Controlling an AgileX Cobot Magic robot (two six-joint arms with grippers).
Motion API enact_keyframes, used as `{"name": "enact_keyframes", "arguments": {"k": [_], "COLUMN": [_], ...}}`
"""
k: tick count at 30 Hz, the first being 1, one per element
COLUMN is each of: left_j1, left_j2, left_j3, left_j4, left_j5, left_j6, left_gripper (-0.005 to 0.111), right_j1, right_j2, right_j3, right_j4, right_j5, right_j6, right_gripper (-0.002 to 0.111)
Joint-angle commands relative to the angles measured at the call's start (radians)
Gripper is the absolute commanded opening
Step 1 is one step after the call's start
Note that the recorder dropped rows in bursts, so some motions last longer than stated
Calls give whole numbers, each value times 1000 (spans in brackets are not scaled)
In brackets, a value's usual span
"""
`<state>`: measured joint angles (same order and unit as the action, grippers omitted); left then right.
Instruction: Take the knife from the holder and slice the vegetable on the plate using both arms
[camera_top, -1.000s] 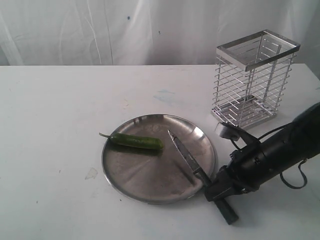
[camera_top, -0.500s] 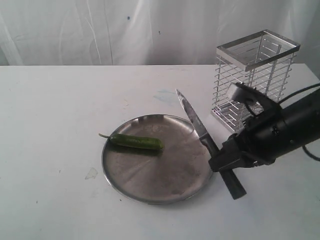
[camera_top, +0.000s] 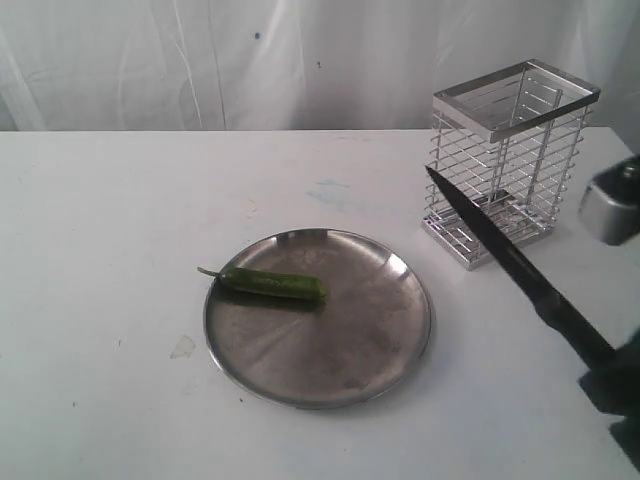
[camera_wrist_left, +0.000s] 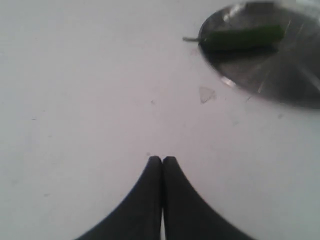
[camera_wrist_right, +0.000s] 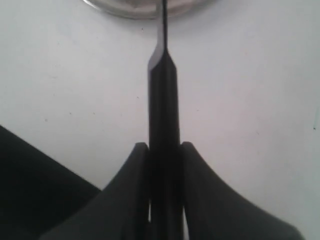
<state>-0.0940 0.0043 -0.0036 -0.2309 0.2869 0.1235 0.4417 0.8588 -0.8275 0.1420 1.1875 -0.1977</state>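
The right gripper (camera_wrist_right: 164, 150) has its fingers clamped on the black handle of the knife (camera_top: 510, 262) and holds it in the air above the table (camera_top: 110, 230), to the right of the plate (camera_top: 300, 390) and clear of it. In the exterior view the knife slants, handle low at the right edge and dark blade rising leftward, so that its tip shows in front of the lower left part of the holder (camera_top: 515, 95); whether the two touch cannot be told. In the right wrist view the blade appears edge-on, a thin line running out from the handle toward the plate's rim. The holder stands upright at the back right of the table, near the plate but apart from it. The vegetable (camera_top: 272, 284) lies whole on the left half of the plate, its thin stem pointing toward the rim. The left gripper (camera_wrist_left: 162, 160) hangs over bare table with its fingers pressed together on nothing, the plate and vegetable ahead of it and to one side.
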Motion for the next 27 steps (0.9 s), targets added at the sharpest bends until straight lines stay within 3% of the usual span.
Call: {"name": "enact_keyframes", "arguments": {"k": [1, 4, 7, 9, 11, 14, 16, 20, 22, 23, 25, 27], "left_j1": [-4, -4, -4, -4, -4, -4, -4, -4, -4, -11, -42, -76], "left_j2": [-4, -4, -4, -4, -4, -4, 43, 265, 444, 516, 705, 888], "left_j3": [4, 4, 4, 4, -6, -89, -195, -449, -583, -619, -693, -739], "left_j4": [-367, -565, -575, -605, -658, -580, -430, 160, 625, 784, 1008, 1129], "left_j5": [-116, -143, -203, -348, -580, -899, -1002, -808, -731, -730, -728, -738], "left_j6": [-87, -100, -100, -106, -189, -354, -357, -339, -480, -587, -760, -881], "left_gripper": [0, 0, 0, 0, 0, 0, 0, 0, 0, 0, 0, 0], "right_j1": [6, 6, 6, 8, 16, 18, 18, 18, 18, 18, 18, 18], "right_j2": [-28, 27, 120, 190, 264, 351, 406, 497, 541, 561, 590, 606], "right_j3": [2, 2, 0, -11, -36, -77, -101, -112, -112, -112, -112, -112], "right_j4": [-10, -11, 15, 46, 43, 39, 44, 90, 117, 123, 138, 161], "right_j5": [34, 34, 34, 34, 34, -21, -103, -242, -298, -314, -325, -319], "right_j6": [46, 46, 46, 40, 38, 38, 38, 38, 36, 33, -16, -47], "right_gripper": [0, 0, 0, 0, 0, 0, 0, 0, 0, 0, 0, 0]}}
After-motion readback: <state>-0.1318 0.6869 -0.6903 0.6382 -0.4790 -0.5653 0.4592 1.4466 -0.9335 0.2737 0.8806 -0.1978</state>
